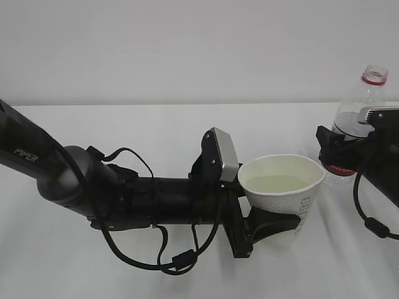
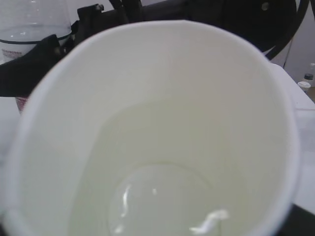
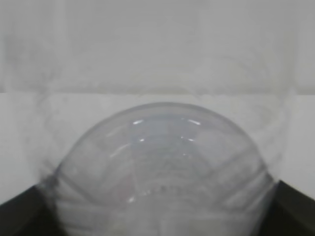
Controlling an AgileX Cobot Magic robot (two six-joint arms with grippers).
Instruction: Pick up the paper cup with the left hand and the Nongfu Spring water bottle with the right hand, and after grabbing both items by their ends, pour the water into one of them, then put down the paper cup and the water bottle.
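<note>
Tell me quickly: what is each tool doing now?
Left tool: closed on the paper cup.
Right tool: around the water bottle; grip cannot be told.

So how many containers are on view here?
2: the paper cup with water, centre, in the left tool; the bottle upright at the right edge.

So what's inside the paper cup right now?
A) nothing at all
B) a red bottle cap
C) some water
C: the paper cup has pale water pooled in it, seen in both the exterior and left wrist views.
</note>
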